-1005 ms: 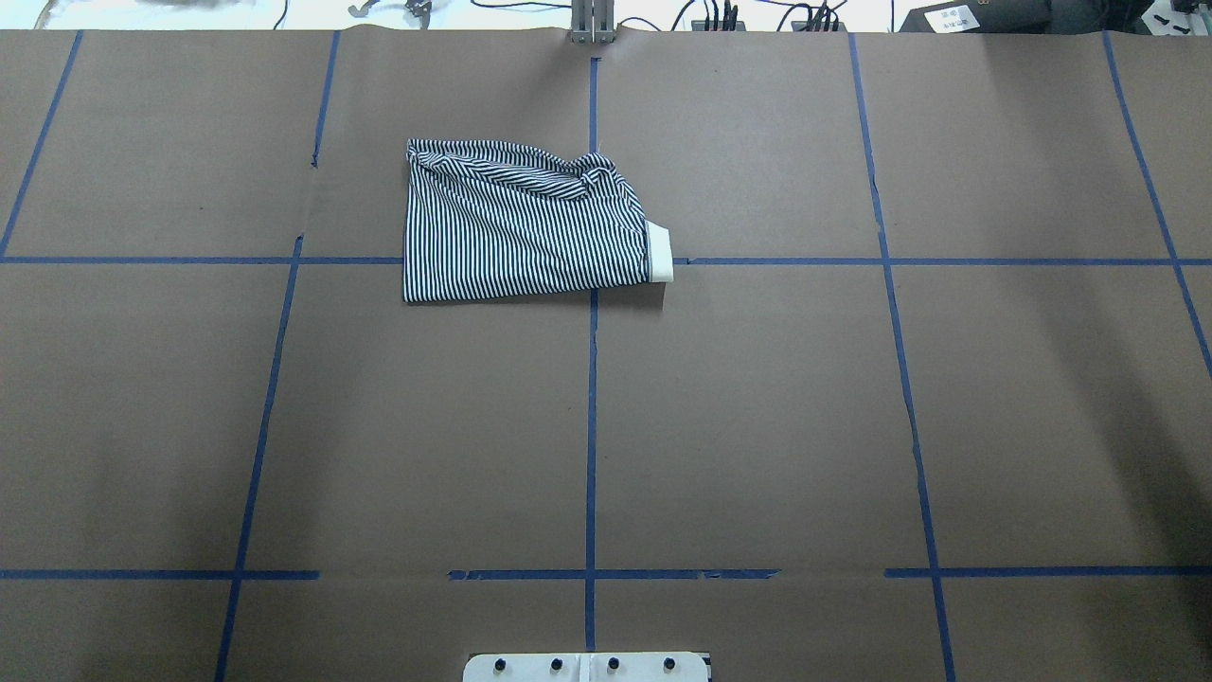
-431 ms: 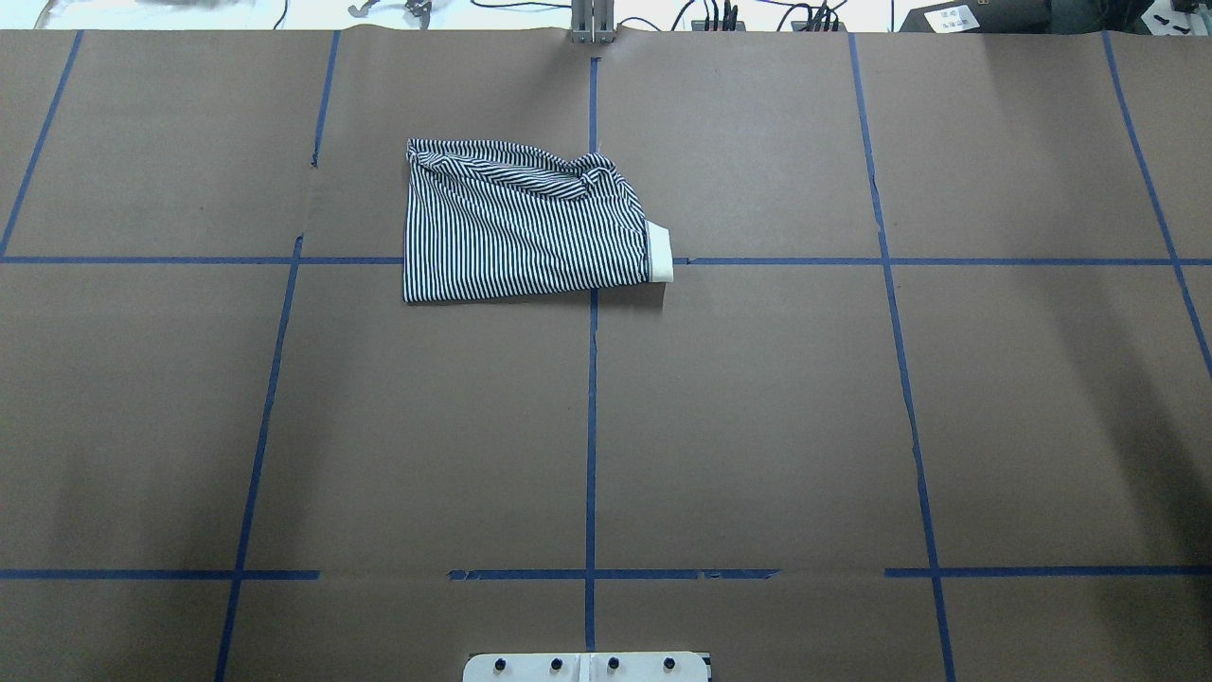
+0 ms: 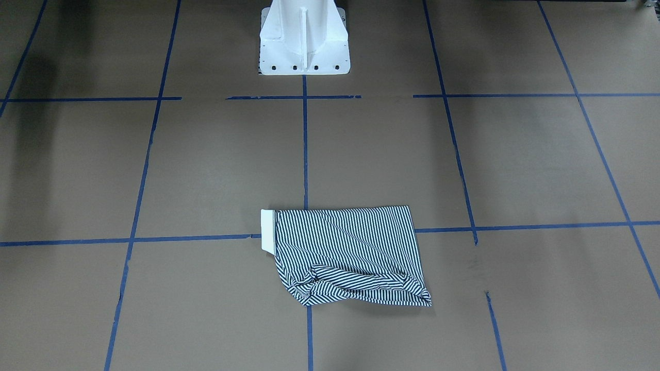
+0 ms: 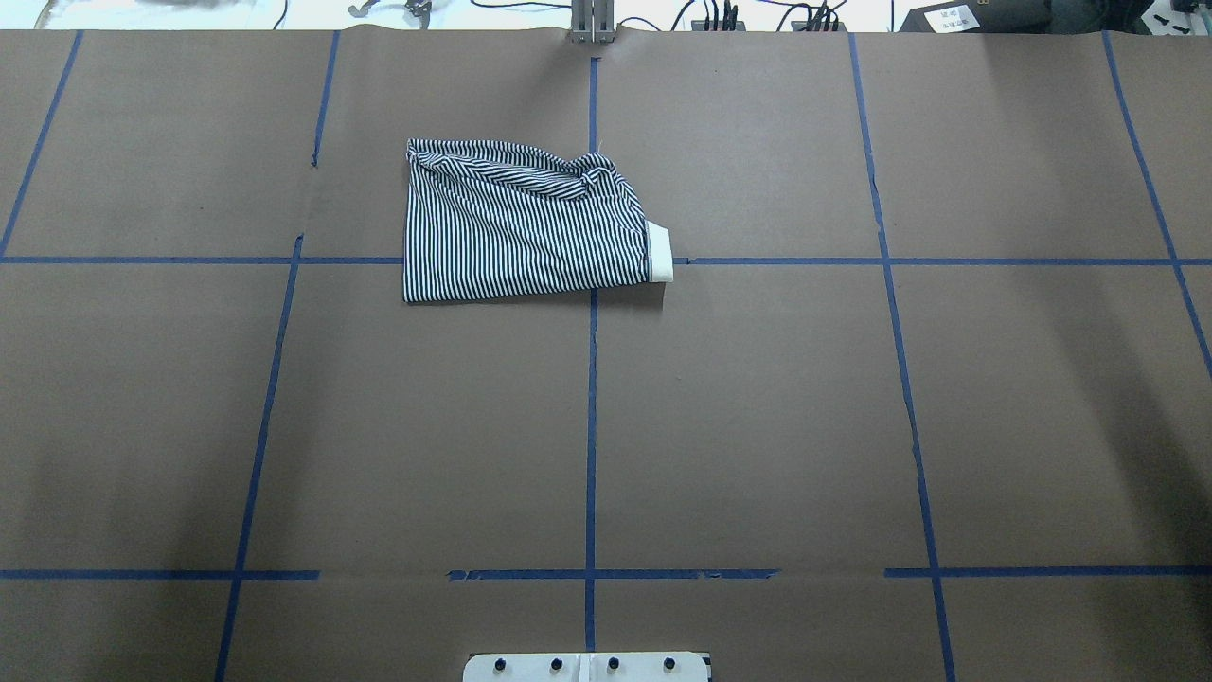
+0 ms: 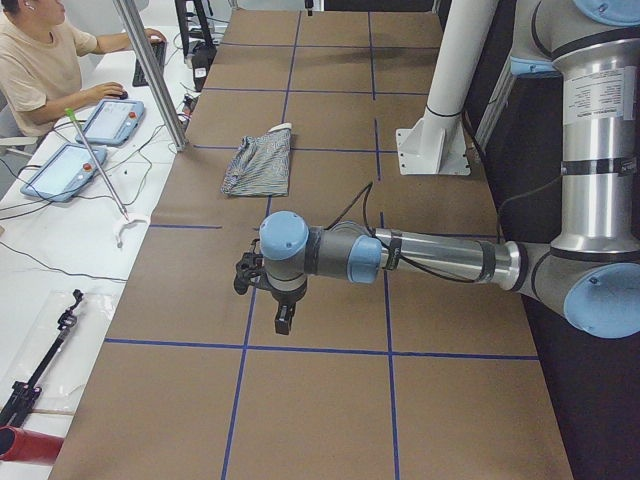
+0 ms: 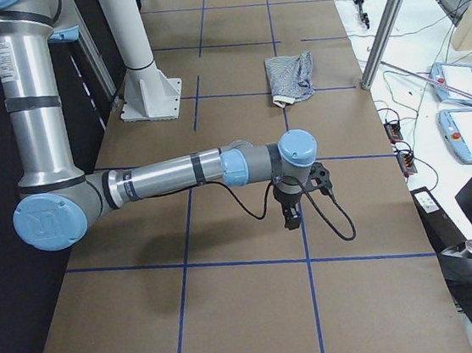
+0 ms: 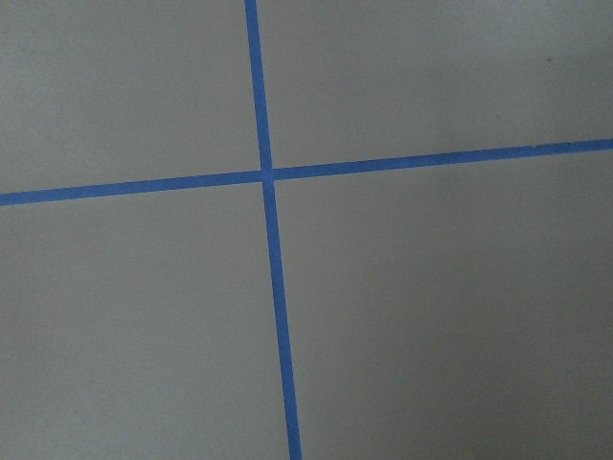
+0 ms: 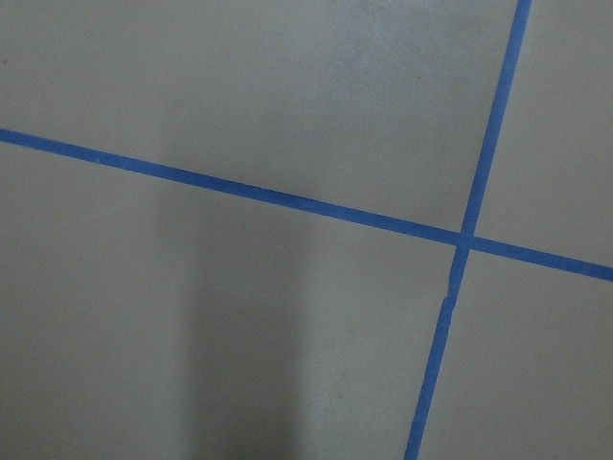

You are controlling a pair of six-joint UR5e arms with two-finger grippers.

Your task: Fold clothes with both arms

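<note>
The striped polo shirt [image 4: 521,227] lies folded into a rough rectangle on the brown table, far of centre and slightly to the left. Its cream collar [image 4: 660,254] pokes out at its right edge, and the far edge is bunched. It also shows in the front view as shirt [image 3: 345,247] and in the side views as shirt [image 5: 260,165] and shirt [image 6: 291,76]. Neither arm appears overhead. The left gripper [image 5: 285,320] hangs over bare table near the left end, far from the shirt. The right gripper [image 6: 292,219] hangs likewise near the right end. I cannot tell whether either is open or shut.
Blue tape lines [image 4: 591,426] grid the brown paper table. The white pedestal base [image 3: 304,41] stands at the robot's edge. A metal post [image 5: 150,70] rises at the far edge. A person [image 5: 40,60] sits at a side desk with tablets [image 5: 60,165] and cables.
</note>
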